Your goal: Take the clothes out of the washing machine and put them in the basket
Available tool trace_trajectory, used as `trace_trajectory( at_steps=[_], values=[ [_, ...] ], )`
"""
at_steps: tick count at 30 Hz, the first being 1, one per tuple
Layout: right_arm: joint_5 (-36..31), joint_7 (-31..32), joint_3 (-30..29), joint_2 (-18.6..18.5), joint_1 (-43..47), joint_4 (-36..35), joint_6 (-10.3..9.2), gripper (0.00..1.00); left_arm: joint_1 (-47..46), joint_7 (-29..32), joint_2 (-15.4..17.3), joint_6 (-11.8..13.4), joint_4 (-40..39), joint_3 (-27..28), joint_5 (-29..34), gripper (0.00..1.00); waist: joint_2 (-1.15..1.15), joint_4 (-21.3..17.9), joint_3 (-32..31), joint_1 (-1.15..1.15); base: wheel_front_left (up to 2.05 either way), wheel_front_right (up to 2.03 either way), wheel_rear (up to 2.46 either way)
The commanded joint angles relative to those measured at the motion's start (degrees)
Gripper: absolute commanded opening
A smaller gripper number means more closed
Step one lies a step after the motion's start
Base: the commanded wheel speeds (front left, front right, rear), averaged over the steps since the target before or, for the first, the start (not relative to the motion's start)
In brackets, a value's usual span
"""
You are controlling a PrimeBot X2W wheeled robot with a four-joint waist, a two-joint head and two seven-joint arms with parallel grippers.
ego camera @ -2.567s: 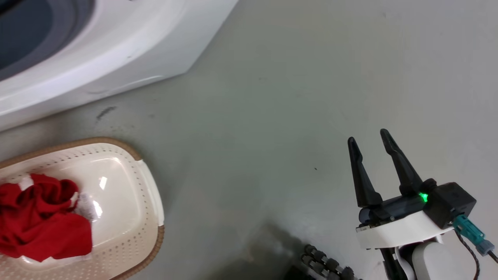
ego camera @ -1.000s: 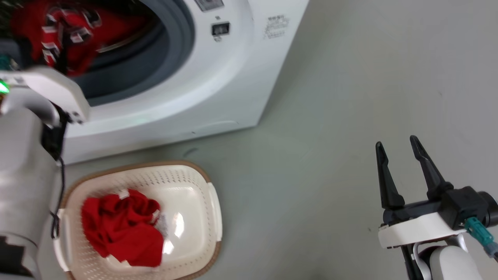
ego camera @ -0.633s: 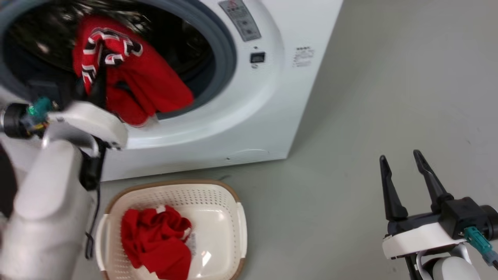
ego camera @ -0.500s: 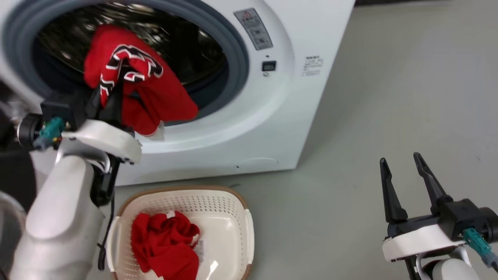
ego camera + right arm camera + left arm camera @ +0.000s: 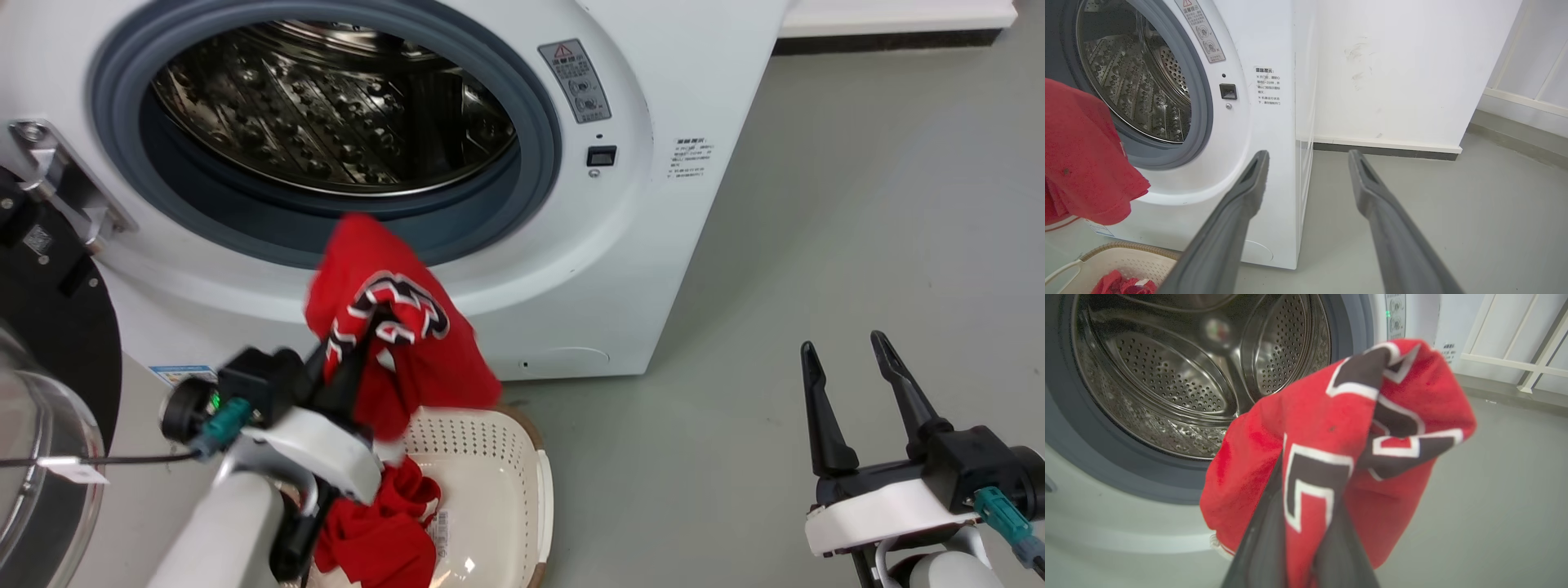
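The white washing machine [image 5: 678, 212] stands with its porthole uncovered and its steel drum [image 5: 326, 106] bare inside. My left gripper [image 5: 359, 347] is shut on a red garment with black-and-white graphics [image 5: 392, 327], which hangs in front of the machine just above the basket's [image 5: 498, 482] far rim. In the left wrist view the same garment [image 5: 1339, 457] drapes over the shut fingers. A second red garment with white trim [image 5: 384, 531] lies in the basket, also seen low in the right wrist view [image 5: 1122, 283]. My right gripper [image 5: 845, 355] is open over the bare floor at the right.
The machine's glass door [image 5: 41, 457] hangs swung out at the far left, close to my left arm. Grey floor [image 5: 816, 204] stretches to the right of the machine. A white wall with a dark baseboard [image 5: 1388, 151] runs behind it.
My left gripper has pulled the printed red garment out of the drum and down to just above the basket. The head camera has tilted up and turned; the right gripper stays open.
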Motion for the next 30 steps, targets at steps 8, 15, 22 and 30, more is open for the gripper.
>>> trace_trajectory(
  at_steps=[8, 15, 22, 30],
  values=[
    [0.86, -0.10, 1.18, 0.02, -2.08, -0.75, -0.06, 1.00, 0.92, 1.60, -0.42, -1.24, 6.44, -4.80, -0.12, 0.00, 0.00, -2.56, 5.91, 0.01, 0.00, 0.00, 0.00],
    [2.25, -0.10, 0.79, 0.03, -5.02, -1.99, -0.06, 1.00, -3.26, 0.64, -0.77, -1.61, 14.09, -8.60, 2.21, 0.00, 0.00, -5.91, 13.91, 0.01, 0.00, 0.00, 0.00],
    [4.45, -0.10, 0.89, 0.06, -7.42, -2.52, -0.06, 1.00, -8.66, -0.02, -0.22, -1.75, 21.62, -10.99, 3.36, 0.00, 0.00, -9.09, 21.89, 0.01, 0.00, 0.00, 0.00],
    [6.06, -0.10, 1.63, 0.06, -9.18, -3.25, -0.06, 1.00, -14.51, -0.41, 1.29, -1.83, 28.68, -11.61, 4.46, 0.00, 0.00, -11.40, 28.58, 0.01, 0.00, 0.00, 0.00]
  ],
)
